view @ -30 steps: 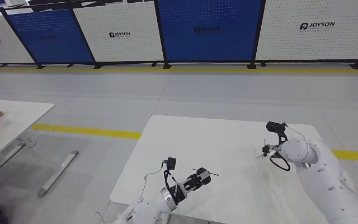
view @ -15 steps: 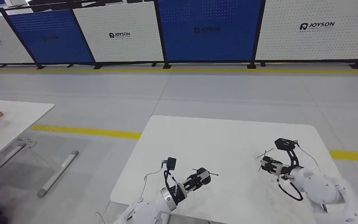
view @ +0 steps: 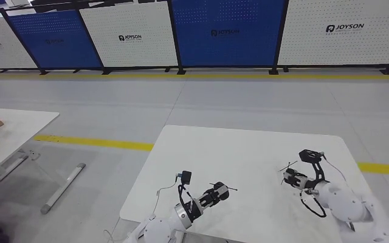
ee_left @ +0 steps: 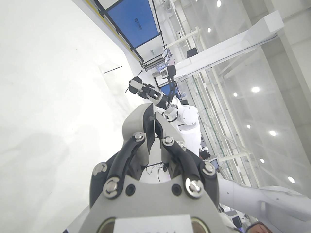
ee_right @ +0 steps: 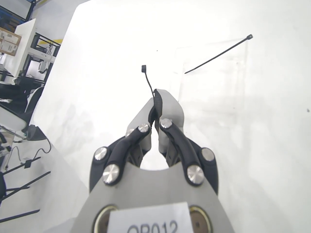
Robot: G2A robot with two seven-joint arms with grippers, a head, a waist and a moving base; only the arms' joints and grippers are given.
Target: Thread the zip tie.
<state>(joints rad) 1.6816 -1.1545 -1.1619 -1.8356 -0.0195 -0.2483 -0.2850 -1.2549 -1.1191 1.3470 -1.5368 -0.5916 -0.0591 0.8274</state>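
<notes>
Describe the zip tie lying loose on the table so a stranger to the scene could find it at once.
On the white table, find the faint clear sheet ahead of the right gripper. The loose zip tie lies flat and straight on that sheet; unlike the held zip tie pinched in the right gripper, nothing grips it.

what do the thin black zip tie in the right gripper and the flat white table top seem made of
The thin black zip tie: likely flexible nylon-type plastic, matte; the strap curves out of the right gripper, ending in a moulded square head. The flat white table top: smooth, hard, probably laminate or painted board; even surface, no grain.
</notes>
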